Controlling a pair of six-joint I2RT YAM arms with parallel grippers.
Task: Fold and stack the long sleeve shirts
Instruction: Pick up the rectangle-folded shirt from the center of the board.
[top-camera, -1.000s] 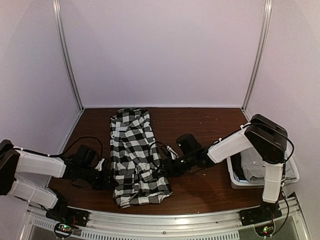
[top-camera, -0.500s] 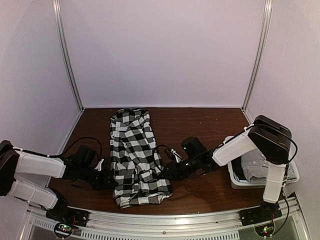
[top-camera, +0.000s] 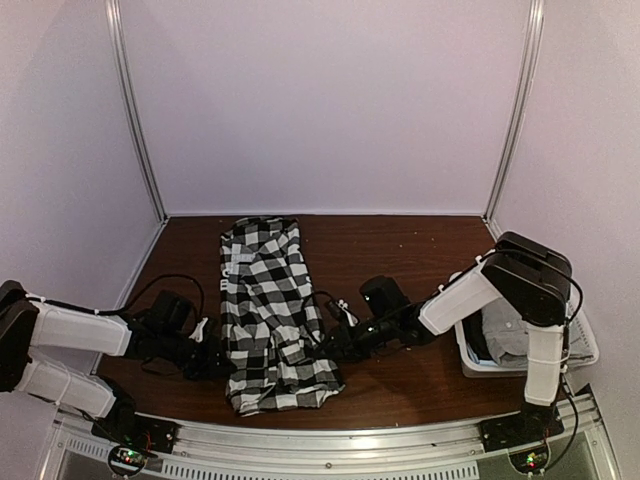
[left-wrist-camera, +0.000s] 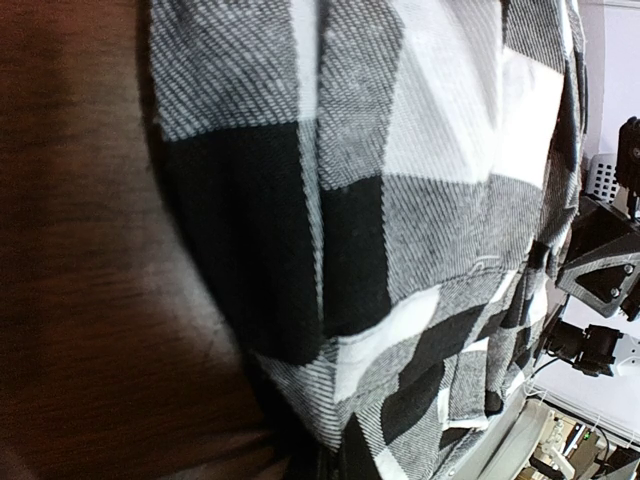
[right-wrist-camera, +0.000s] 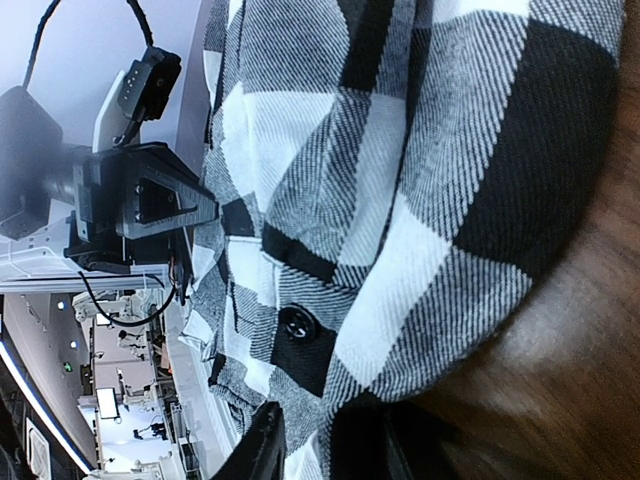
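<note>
The black-and-white checked long sleeve shirt (top-camera: 265, 300) lies folded lengthwise on the brown table. My left gripper (top-camera: 222, 366) is low at its near left edge, shut on the cloth. In the left wrist view the shirt (left-wrist-camera: 400, 200) fills the middle of the frame and runs down into the jaws, hiding the fingers. My right gripper (top-camera: 322, 345) is at the near right edge. In the right wrist view the shirt's (right-wrist-camera: 400, 150) buttoned edge lies between the two fingers of the gripper (right-wrist-camera: 315, 440), which still stand apart. The grey shirt (top-camera: 510, 335) lies in the basket.
A white lattice basket (top-camera: 585, 345) stands at the table's right edge, beside the right arm's base. Purple walls close the table on three sides. A metal rail (top-camera: 330, 440) runs along the near edge.
The right gripper has dropped lower at the shirt's right edge and its jaws have narrowed around the cloth. The left arm and the shirt have not visibly moved.
</note>
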